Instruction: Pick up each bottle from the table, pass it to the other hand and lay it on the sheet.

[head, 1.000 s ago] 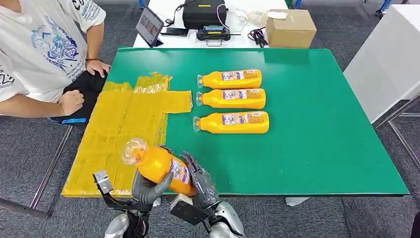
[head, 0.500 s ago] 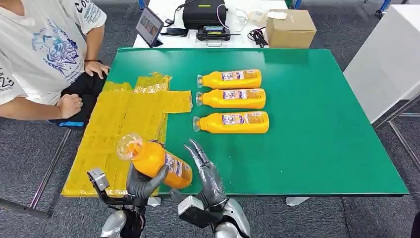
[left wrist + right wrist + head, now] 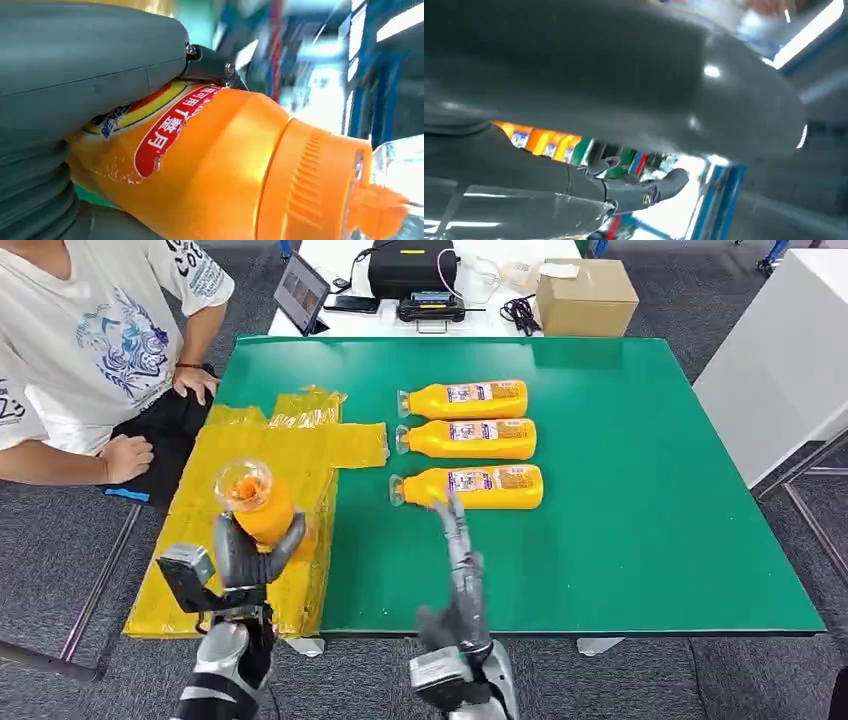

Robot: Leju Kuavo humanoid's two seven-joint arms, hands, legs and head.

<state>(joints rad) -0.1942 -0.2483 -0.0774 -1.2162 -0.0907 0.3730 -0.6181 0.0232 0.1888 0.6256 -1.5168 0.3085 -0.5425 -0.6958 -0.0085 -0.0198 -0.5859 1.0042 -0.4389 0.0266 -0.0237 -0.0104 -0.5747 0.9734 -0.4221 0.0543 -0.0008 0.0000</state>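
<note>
Gripping an orange bottle (image 3: 262, 512), clear cap up, left hand (image 3: 248, 552).

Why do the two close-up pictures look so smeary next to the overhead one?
Head view: evenly lit and sharp, the labels on the three bottles lying on the green table legible as patches. Left wrist view: the held bottle is crisp, the background streaked. Right wrist view: the right hand looms dark with glare spots, bright windows washed out behind.

green table (image 3: 640, 540), yellow sheet (image 3: 260, 470), three bottles (image 3: 470, 439)
</note>
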